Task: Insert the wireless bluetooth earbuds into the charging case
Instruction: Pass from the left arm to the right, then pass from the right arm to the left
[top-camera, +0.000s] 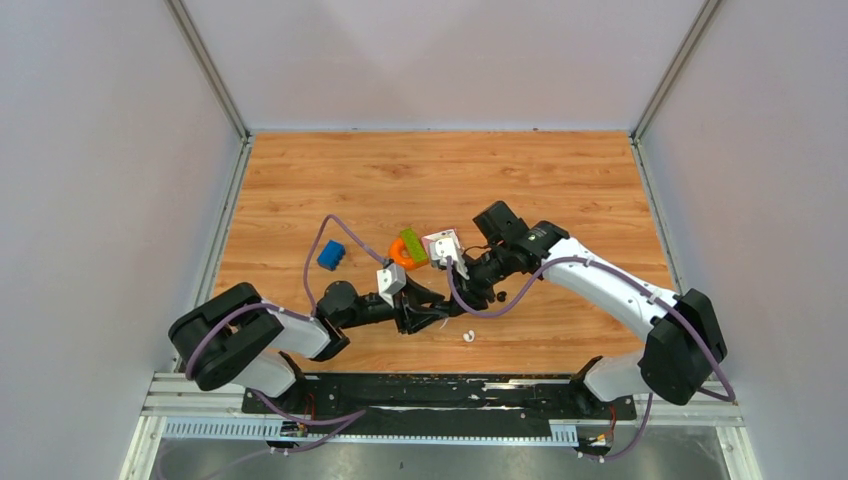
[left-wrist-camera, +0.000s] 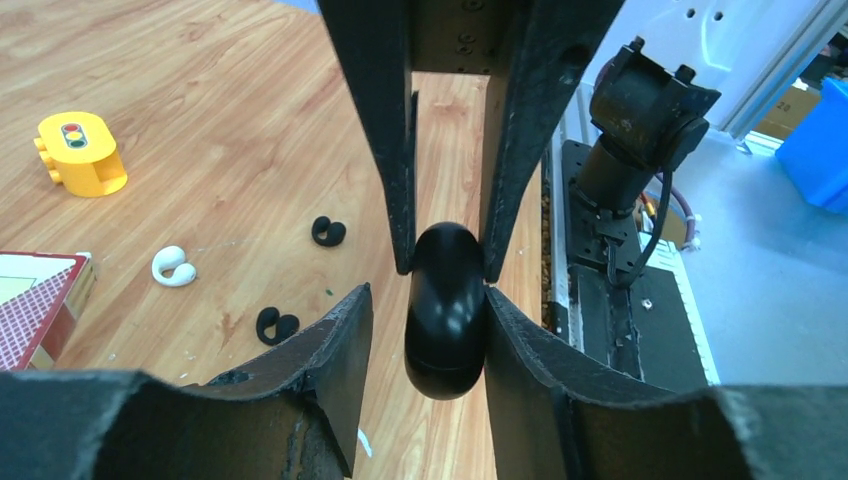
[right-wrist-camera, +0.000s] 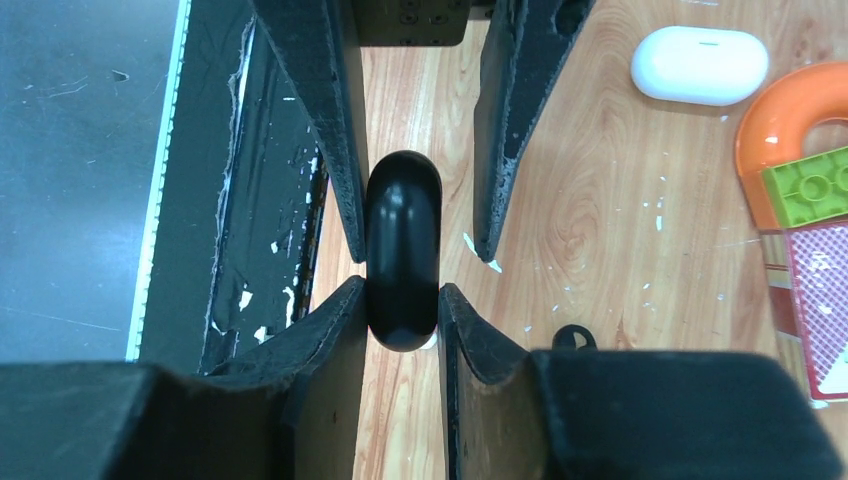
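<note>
Left gripper (left-wrist-camera: 447, 280) open around black case, right gripper (right-wrist-camera: 402, 272) pinching it; around it lie loose earbuds (left-wrist-camera: 328, 231), white case (right-wrist-camera: 700, 65), orange ring (right-wrist-camera: 765, 130).

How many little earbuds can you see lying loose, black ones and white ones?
Black earbuds: 2
White earbuds: 1
Total: 3 in view

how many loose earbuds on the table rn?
3 in the left wrist view: white earbud beside the checked box, far black earbud right of it, near black earbud below. A fourth may be hidden behind the gripped black case.
</note>
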